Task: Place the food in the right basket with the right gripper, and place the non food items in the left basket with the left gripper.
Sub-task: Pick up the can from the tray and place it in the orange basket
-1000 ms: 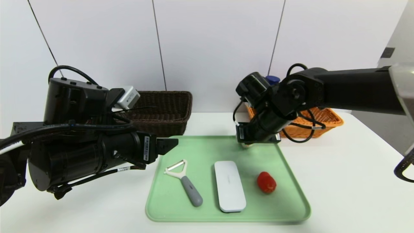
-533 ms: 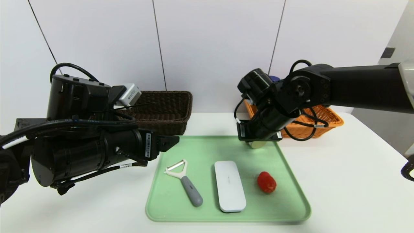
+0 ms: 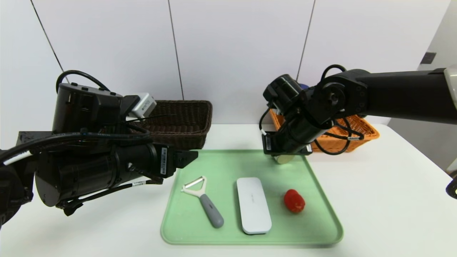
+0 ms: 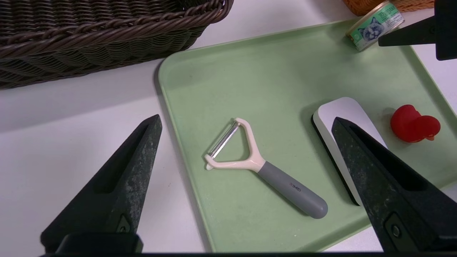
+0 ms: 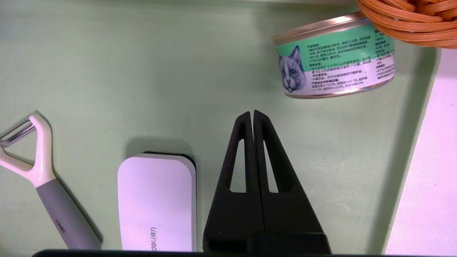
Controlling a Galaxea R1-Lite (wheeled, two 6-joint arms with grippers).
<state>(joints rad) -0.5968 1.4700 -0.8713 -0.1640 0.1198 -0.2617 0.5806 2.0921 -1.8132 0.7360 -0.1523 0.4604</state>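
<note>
The tin can [image 5: 335, 57] sits tilted at the green tray's far right corner, beside the orange right basket [image 3: 360, 130]. My right gripper [image 5: 253, 112] hangs shut and empty just short of the can [image 3: 284, 159], not touching it. A blue bottle cap [image 3: 303, 85] peeks out behind the right arm. The peeler [image 3: 203, 200], the white case [image 3: 253, 205] and the red lumpy object [image 3: 294, 201] lie in a row on the tray. My left gripper [image 4: 245, 119] is open above the tray's left edge, over the peeler [image 4: 250, 164], holding nothing.
The dark brown left basket [image 3: 178, 121] stands behind the tray's [image 3: 228, 164] left corner, close to the left arm. White tabletop lies to the right of and in front of the tray. A white wall closes off the back.
The right gripper has lifted slightly, and more of the can shows beneath it. The left arm has hardly moved.
</note>
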